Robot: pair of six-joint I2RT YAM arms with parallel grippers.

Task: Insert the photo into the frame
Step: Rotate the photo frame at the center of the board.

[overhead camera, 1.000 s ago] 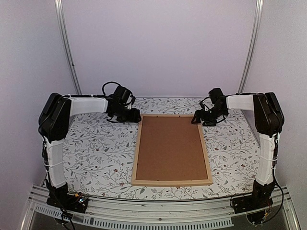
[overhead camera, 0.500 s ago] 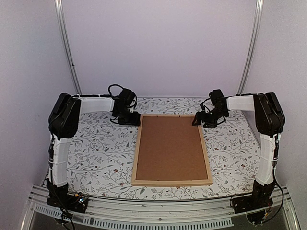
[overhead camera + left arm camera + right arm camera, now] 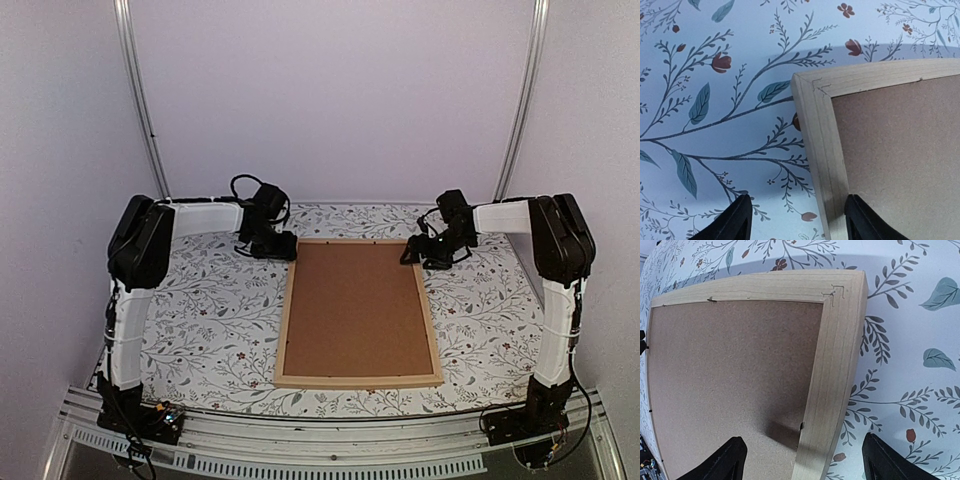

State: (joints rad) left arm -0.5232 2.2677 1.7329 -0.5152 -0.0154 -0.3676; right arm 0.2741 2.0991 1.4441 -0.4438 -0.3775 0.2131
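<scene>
The light wood frame [image 3: 283,320] lies back-up in the middle of the table, with the brown backing board [image 3: 357,308] in it. The photo is hidden. My left gripper [image 3: 282,246] is open at the frame's far left corner; in the left wrist view [image 3: 796,222] its fingers stand either side of the frame's left strip [image 3: 822,140]. My right gripper [image 3: 418,252] is open at the far right corner; in the right wrist view [image 3: 802,462] its fingers straddle the right strip [image 3: 832,375]. A small dark tab [image 3: 801,426] sits at that strip's inner edge.
A floral-patterned cloth [image 3: 200,310] covers the table around the frame. Grey walls and two metal uprights [image 3: 140,100] stand behind. A metal rail [image 3: 320,440] runs along the near edge between the arm bases.
My left arm has lowered its gripper at the frame's far left corner. The right gripper has shifted very slightly. The frame has not moved.
</scene>
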